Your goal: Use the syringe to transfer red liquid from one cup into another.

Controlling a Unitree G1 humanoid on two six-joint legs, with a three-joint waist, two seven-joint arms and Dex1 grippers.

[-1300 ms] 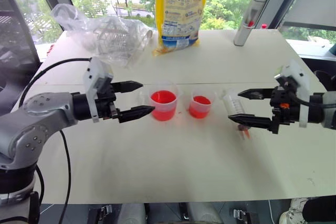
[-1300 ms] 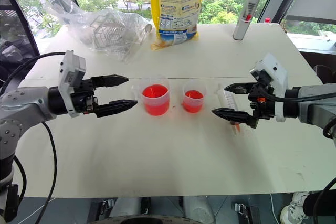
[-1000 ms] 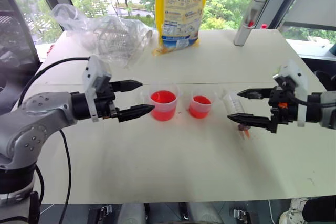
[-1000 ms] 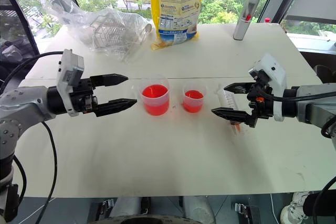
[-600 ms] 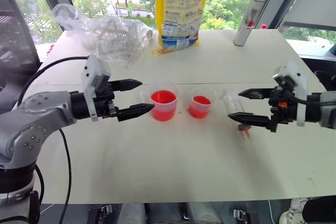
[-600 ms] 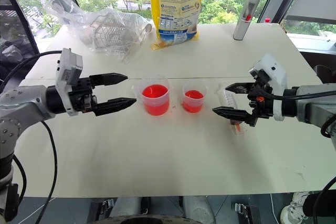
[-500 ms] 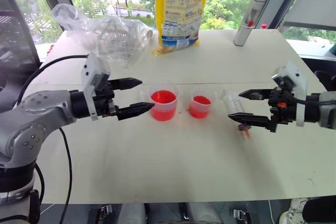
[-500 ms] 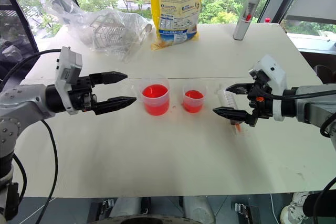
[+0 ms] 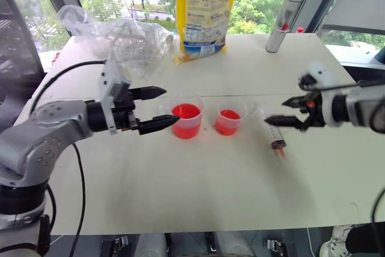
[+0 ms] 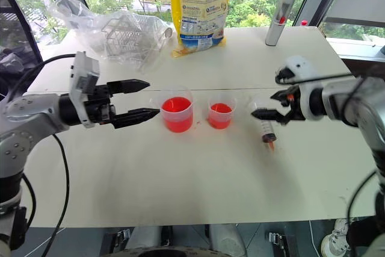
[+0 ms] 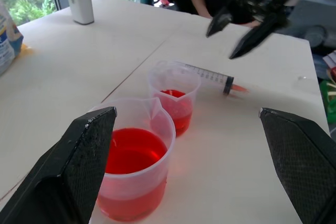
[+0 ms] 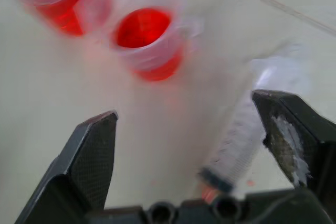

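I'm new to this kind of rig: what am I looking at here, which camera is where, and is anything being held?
A two-armed humanoid robot faces a white table. Two pictures come from its head, one from each wrist, looking along black fingers. On the table stand a handled cup and a smaller cup, both holding red liquid. A syringe lies flat beside them. The left gripper hovers open near the handled cup; the right gripper is open above the syringe. Nothing is held. A yellow bag, clear plastic wrapping and a grey cylinder sit at the back.

On the table, the larger cup is sitting left of the smaller cup; right of both, the syringe is lying, apparently flat. A bag is standing behind.
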